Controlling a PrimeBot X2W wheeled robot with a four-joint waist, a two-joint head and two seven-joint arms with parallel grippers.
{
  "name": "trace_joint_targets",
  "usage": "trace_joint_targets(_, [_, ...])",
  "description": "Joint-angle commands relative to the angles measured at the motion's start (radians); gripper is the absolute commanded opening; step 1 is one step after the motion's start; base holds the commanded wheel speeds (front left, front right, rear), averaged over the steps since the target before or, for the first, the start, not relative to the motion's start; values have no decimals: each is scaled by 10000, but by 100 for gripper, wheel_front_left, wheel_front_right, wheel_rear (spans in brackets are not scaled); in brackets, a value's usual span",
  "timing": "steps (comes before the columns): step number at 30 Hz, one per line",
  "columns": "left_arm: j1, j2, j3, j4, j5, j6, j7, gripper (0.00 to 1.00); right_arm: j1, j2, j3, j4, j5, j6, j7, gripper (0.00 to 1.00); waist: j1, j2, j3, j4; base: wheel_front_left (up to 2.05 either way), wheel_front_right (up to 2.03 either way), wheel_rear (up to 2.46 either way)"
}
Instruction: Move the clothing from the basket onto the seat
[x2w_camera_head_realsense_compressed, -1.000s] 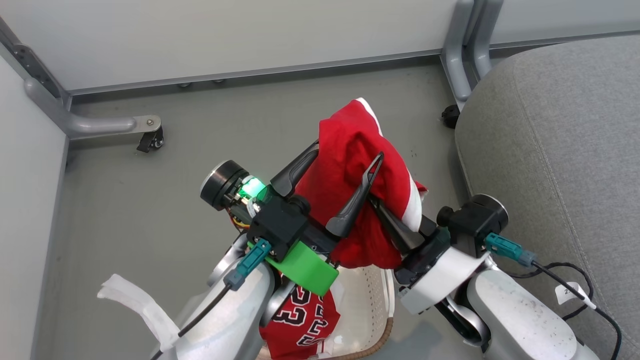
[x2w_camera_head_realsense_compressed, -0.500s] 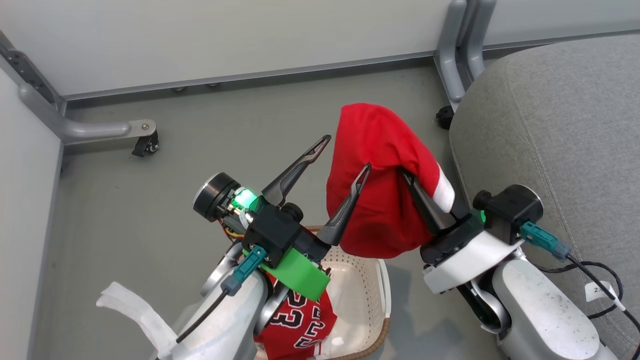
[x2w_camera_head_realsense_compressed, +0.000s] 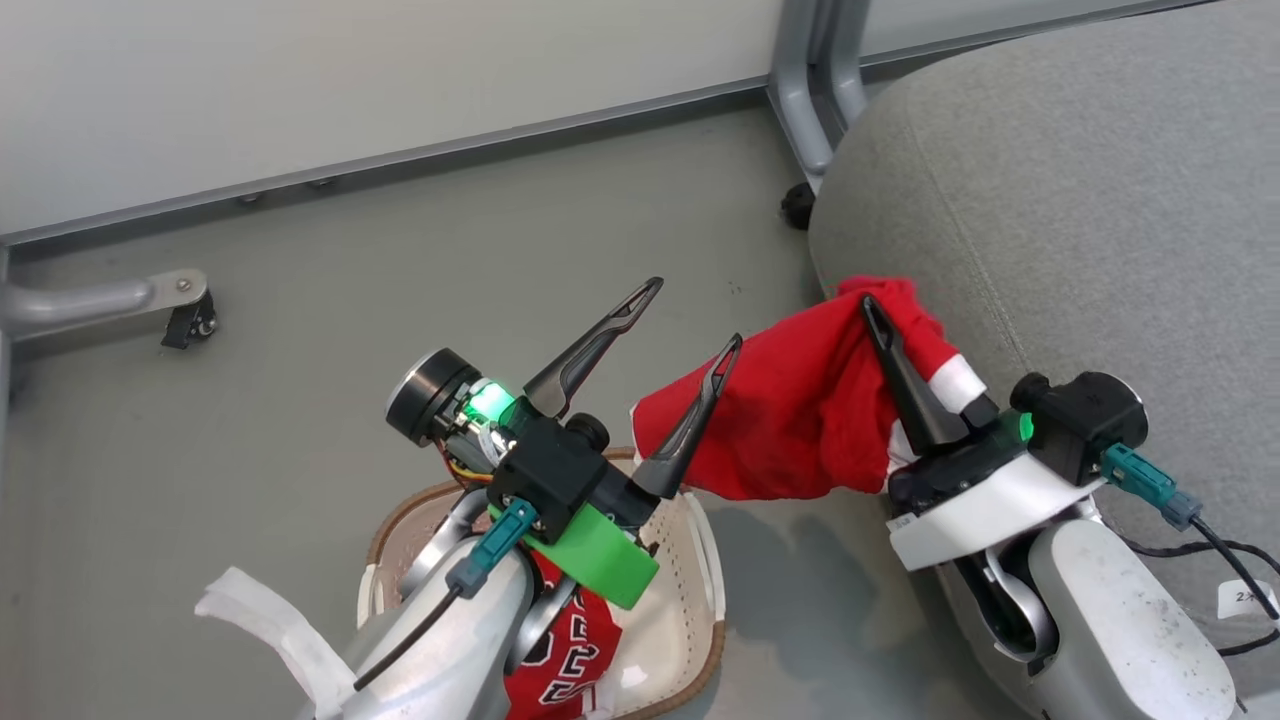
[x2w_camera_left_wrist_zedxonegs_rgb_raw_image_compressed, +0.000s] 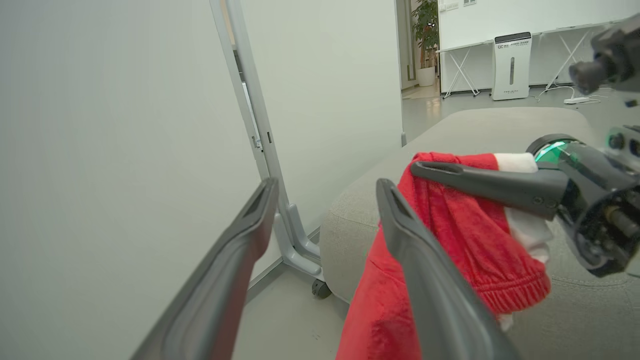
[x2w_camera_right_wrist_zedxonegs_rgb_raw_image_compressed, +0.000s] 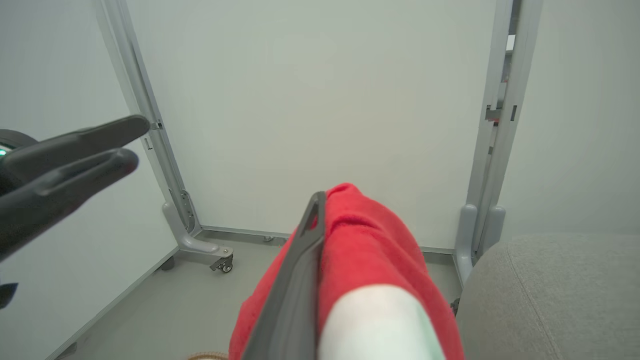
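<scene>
Clothing (x2w_camera_head_realsense_compressed: 800, 430), the plain red piece of it, hangs clamped in the right gripper (x2w_camera_head_realsense_compressed: 875, 312), whose two fingers are pressed together on a fold near the white trim. The pinch sits at the seat's (x2w_camera_head_realsense_compressed: 1080, 200) rounded near corner, over its edge. The bulk of the fabric trails away from the seat, out over the floor (x2w_camera_head_realsense_compressed: 300, 400) toward the basket (x2w_camera_head_realsense_compressed: 690, 570). The plain red piece's long axis therefore runs outward from the seat's edge, with the held end nearest the seat and the loose end farthest from it. In the right wrist view the seat (x2w_camera_right_wrist_zedxonegs_rgb_raw_image_compressed: 550, 290) lies low and to the right of the fingers, just beside the draped fabric.

The left gripper (x2w_camera_head_realsense_compressed: 695, 312) stands off the seat, above the basket, its fingers spread wide with nothing between them. One of its fingers crosses the loose end of the fabric in the head view, but whether it touches cannot be told. The jersey (x2w_camera_head_realsense_compressed: 560, 660) lies in the basket, under the left forearm, well apart from the seat.

The right arm is plainly the nearer one to the seat, and it has the grip. As I judge it, the coming move turns on carrying the held end in over the seat, so that the trailing end clears the edge and lands on the cushion instead of sliding to the floor.
</scene>
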Motion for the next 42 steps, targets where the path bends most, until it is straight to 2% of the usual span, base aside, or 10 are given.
trace_joint_targets(1, [46, 70, 3, 25, 7, -21, -9, 100, 159, 16, -139, -70, -106, -10, -49, 0, 0, 97, 140, -600, 0, 0, 0])
trace_joint_targets(12, [-59, 242, -155, 229, 44, -24, -9, 100, 902, 352, -1319, -363, -395, -10, -49, 0, 0, 97, 384, -1693, 0, 0, 0])
trace_joint_targets(22, [-275, 277, -174, 265, 68, -25, -9, 100, 1115, 536, -2014, -537, -565, -10, -49, 0, 0, 97, 660, -2000, 0, 0, 0])
trace_joint_targets(29, [-518, 303, -266, 228, 122, -24, -9, 100, 188, 417, -2544, -815, -844, -10, -49, 0, 0, 97, 1193, -1958, 0, 0, 0])
trace_joint_targets(42, [-1624, 670, -564, 204, 363, -26, -8, 100, -3426, -642, -4092, -904, -960, -10, -49, 0, 0, 97, 3568, -1740, 0, 0, 0])
